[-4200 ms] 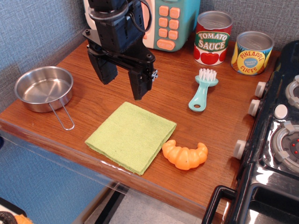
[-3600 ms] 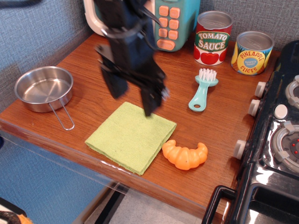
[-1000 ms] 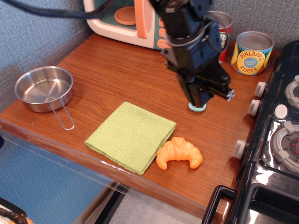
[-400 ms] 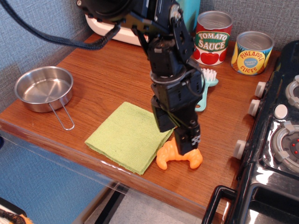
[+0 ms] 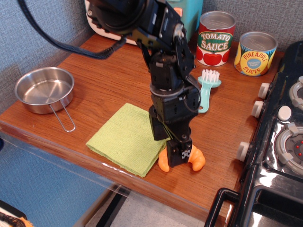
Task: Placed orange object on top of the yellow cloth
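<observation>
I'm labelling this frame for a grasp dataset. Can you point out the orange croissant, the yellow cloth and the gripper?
orange croissant (image 5: 198, 161): the only camera view, on its exposed right end.
yellow cloth (image 5: 124, 140): same view, on the middle of the fabric.
gripper (image 5: 177, 156): same view, between its fingertips, down over the croissant.

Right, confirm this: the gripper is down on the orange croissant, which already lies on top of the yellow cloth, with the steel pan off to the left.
One thing is wrong. The orange croissant is not on the yellow cloth; it lies on the bare wood by the cloth's right edge, as observation.image shows. The gripper is down on it, and the steel pan sits off to the left.
</observation>
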Controlling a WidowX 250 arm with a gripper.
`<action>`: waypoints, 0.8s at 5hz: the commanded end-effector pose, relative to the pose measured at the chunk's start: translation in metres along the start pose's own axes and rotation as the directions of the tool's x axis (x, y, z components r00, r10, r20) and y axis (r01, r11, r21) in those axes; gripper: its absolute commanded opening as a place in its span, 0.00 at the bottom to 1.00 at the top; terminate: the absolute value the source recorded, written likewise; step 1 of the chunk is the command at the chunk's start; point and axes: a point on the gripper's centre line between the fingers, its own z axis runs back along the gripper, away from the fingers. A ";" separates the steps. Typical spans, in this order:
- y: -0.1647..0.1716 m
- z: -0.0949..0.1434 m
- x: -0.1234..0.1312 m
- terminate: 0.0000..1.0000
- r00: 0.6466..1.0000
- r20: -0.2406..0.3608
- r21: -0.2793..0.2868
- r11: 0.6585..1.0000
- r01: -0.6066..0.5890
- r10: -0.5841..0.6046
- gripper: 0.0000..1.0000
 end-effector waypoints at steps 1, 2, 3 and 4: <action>-0.002 -0.015 0.011 0.00 0.998 -0.020 0.075 0.996 0.055 -0.054 1.00; -0.004 -0.023 0.017 0.00 0.997 -0.046 0.096 0.993 0.064 -0.059 1.00; -0.004 -0.030 0.018 0.00 0.997 -0.065 0.099 0.993 0.058 -0.051 1.00; -0.002 -0.031 0.017 0.00 0.998 -0.053 0.100 0.994 0.036 -0.031 0.00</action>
